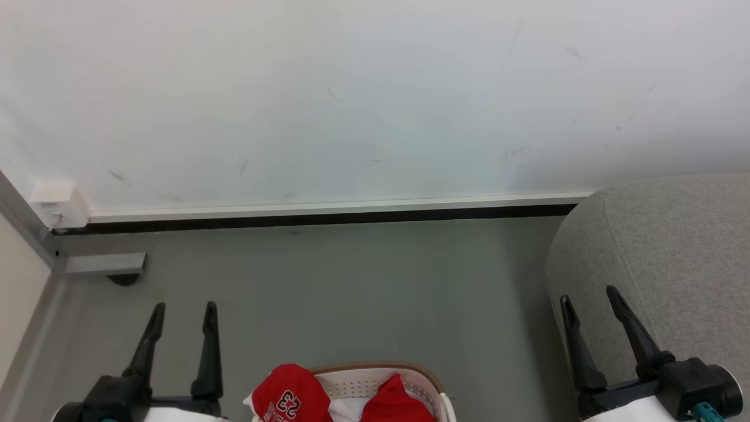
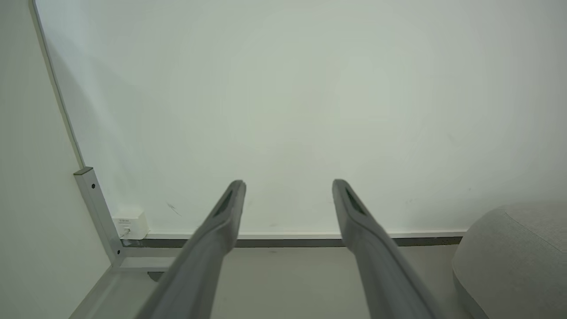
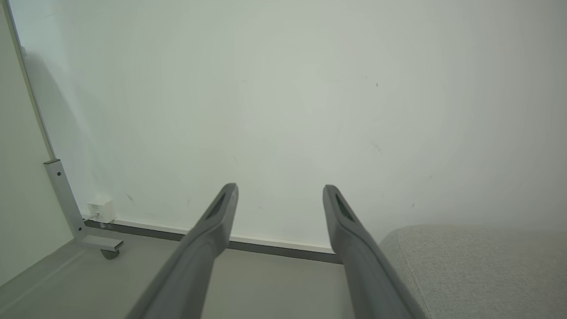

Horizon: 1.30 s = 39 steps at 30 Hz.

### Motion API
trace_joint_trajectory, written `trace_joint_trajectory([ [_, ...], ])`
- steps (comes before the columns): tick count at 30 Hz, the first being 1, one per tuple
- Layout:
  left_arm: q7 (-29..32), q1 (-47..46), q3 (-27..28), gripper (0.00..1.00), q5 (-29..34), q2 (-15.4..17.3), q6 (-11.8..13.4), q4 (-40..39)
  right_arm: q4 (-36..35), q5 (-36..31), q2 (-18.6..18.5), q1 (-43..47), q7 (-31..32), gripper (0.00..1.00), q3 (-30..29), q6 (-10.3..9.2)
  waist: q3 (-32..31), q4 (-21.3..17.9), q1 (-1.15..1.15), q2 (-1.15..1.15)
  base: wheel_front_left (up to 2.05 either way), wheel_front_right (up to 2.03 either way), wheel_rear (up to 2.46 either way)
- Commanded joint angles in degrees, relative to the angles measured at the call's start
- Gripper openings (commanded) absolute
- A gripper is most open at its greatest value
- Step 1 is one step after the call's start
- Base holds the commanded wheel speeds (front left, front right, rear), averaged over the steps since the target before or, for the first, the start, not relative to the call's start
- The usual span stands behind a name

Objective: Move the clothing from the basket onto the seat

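Closest to you in the head view, at the bottom edge, the red jersey [image 1: 287, 395] with its white 23 lies bunched in the white basket [image 1: 410, 370], one heap riding over the left rim. Something white, perhaps another cloth [image 1: 350, 412], shows between the red folds. Your left gripper [image 1: 184, 306] hangs over bare floor [image 1: 351, 281] to the left of the basket, fingers spread and holding nothing. Your right gripper [image 1: 587, 294] is likewise spread and empty, in front of the grey seat [image 1: 674, 234] at the right. Neither touches the jersey. In the left wrist view the two fingers stand well apart with nothing between them, aimed at the wall [image 2: 283, 88], with the seat's rounded corner at the lower right. In the right wrist view the fingers are again wide and bare, and the seat lies just beside the right finger. I judge you are at the very first step: the jersey is all in the basket and the reach has not begun. The next move calls for bending down toward the basket, which sits low and nearly out of your view, then closing on a raised red fold, not on the white beneath. The seat is near on the right, so the carry should be short.
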Motion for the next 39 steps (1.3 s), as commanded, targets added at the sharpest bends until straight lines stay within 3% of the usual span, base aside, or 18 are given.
trace_joint_trajectory([
  [1,-0.44,0.51,0.03,1.00,1.13,0.49,0.24,-0.39,-0.31,-0.75,0.03,-0.47,-0.47,1.00,0.04,-0.11,0.00,-0.01,0.00,0.00,0.00,0.00,0.00],
  [13,-1.55,0.82,0.13,1.00,5.52,0.56,0.44,-0.77,-1.49,-4.49,0.09,-0.33,-1.58,1.00,0.83,-0.12,0.23,-0.44,0.00,0.00,0.00,0.00,0.00],
  [30,-1.47,0.55,1.05,1.00,3.73,-0.48,-0.33,0.06,-1.44,-3.00,0.17,-0.16,-1.46,1.00,0.20,-0.12,0.44,-0.77,0.00,0.00,0.00,0.00,0.00],
  [39,-1.46,-0.72,0.88,1.00,2.58,-0.72,-2.14,2.48,-1.60,-1.79,-0.42,-1.55,-1.46,1.00,0.41,-0.12,2.85,-3.16,0.00,0.00,0.00,0.00,0.00],
])
